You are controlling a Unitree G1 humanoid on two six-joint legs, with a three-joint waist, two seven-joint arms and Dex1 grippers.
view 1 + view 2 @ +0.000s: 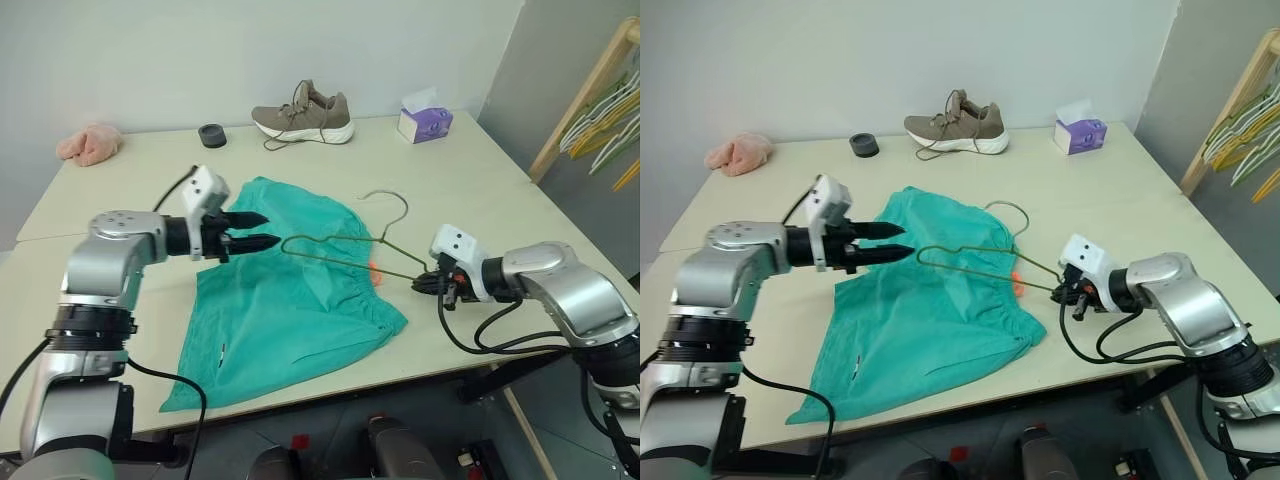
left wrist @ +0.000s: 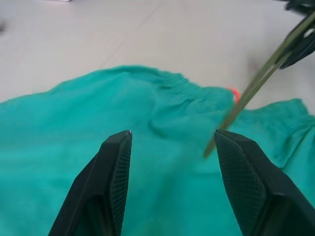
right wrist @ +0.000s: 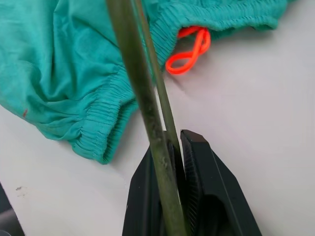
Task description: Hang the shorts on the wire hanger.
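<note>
The teal-green shorts lie spread on the table, waistband toward the right, with the orange drawstring peeking out at the waistband. The wire hanger hovers tilted over the shorts, its hook pointing away from me. My right gripper is shut on the hanger's right corner, and in the right wrist view the wire runs between the pressed fingers. My left gripper is open above the left part of the shorts, its fingertips just short of the hanger's left corner, with nothing between them.
A tan shoe, a black ring, a purple tissue box and a pink fluffy cloth sit along the table's far edge. A wooden rack with white and yellow hangers stands at the right.
</note>
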